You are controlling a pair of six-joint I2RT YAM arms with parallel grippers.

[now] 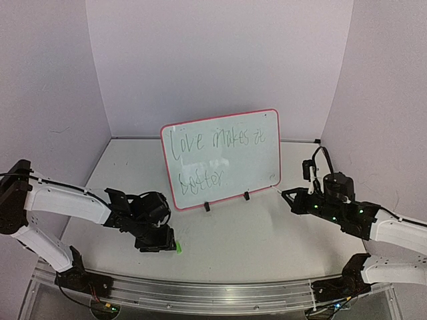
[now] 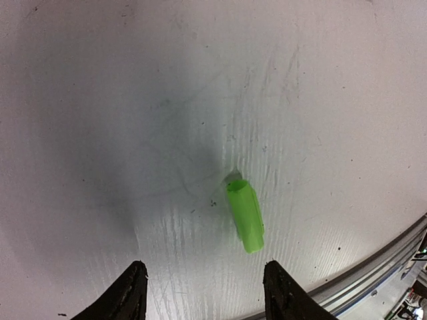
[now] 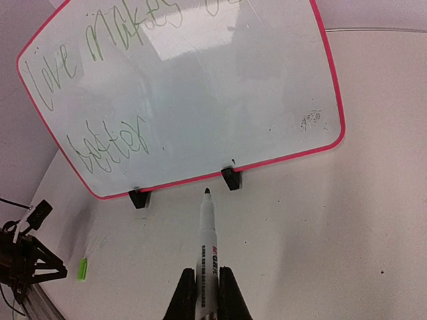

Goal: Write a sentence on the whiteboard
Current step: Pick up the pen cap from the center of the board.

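Observation:
The whiteboard (image 1: 250, 167) stands upright on two black feet at the table's middle back, and it also shows in the right wrist view (image 3: 220, 100). The greenish sentence (image 1: 183, 145) fills two lines, "Love makes it" over "better" (image 3: 107, 143). My right gripper (image 3: 206, 275) is shut on an uncapped white marker (image 3: 207, 233), whose tip points at the board's lower rim, just short of the right foot. My left gripper (image 2: 205, 267) is open and hovers low over a green marker cap (image 2: 245, 215) lying on the table. The cap also shows in the top view (image 1: 179, 247).
A metal rail (image 1: 213, 293) runs along the table's near edge, in front of the cap. White walls enclose the back and both sides. A small dark smudge (image 3: 311, 120) marks the board's lower right. Part of my left arm (image 3: 20, 257) shows at the right wrist view's lower left.

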